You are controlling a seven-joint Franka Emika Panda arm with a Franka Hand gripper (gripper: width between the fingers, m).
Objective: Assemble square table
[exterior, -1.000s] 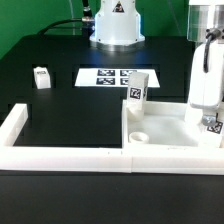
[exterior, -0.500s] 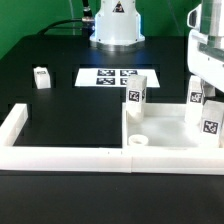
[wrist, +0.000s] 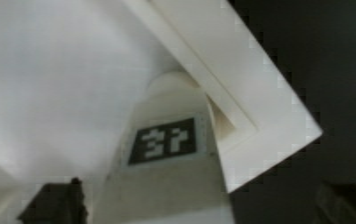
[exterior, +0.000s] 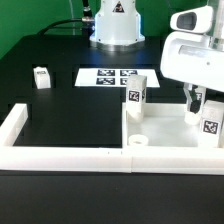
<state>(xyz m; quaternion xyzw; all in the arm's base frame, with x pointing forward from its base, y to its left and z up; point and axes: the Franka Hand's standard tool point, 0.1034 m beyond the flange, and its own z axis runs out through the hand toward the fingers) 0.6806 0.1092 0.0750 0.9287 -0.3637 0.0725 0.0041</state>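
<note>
While the gripper (exterior: 196, 102) hangs above the exterior view's right end of the square tabletop (exterior: 165, 126), its fingers are spread and hold nothing. Just under it a leg block (exterior: 209, 126) stands upright on the slab, free of the fingers, its tag facing the camera.

The wrist view settles what the outside camera leaves vague. There the two dark fingertips (wrist: 59, 203) sit wide apart at either side, and the tagged leg block (wrist: 166, 141) shows between them and farther off. It stands on the white tabletop (wrist: 50, 90), whose edge runs against the black table (wrist: 326, 60).

Only the exterior view takes in the rest. A second leg block (exterior: 137, 96) stands upright near the slab's far corner on that view's left. A third, smaller leg block (exterior: 41, 77) sits well apart on the black table. The marker board (exterior: 113, 76) lies behind the slab, and the border wall (exterior: 60, 152) runs along the front.

Half a second ago the hand was at about the same height, over the right-hand leg block. It has since opened wider and turned, and its white body now fills the upper right corner.
</note>
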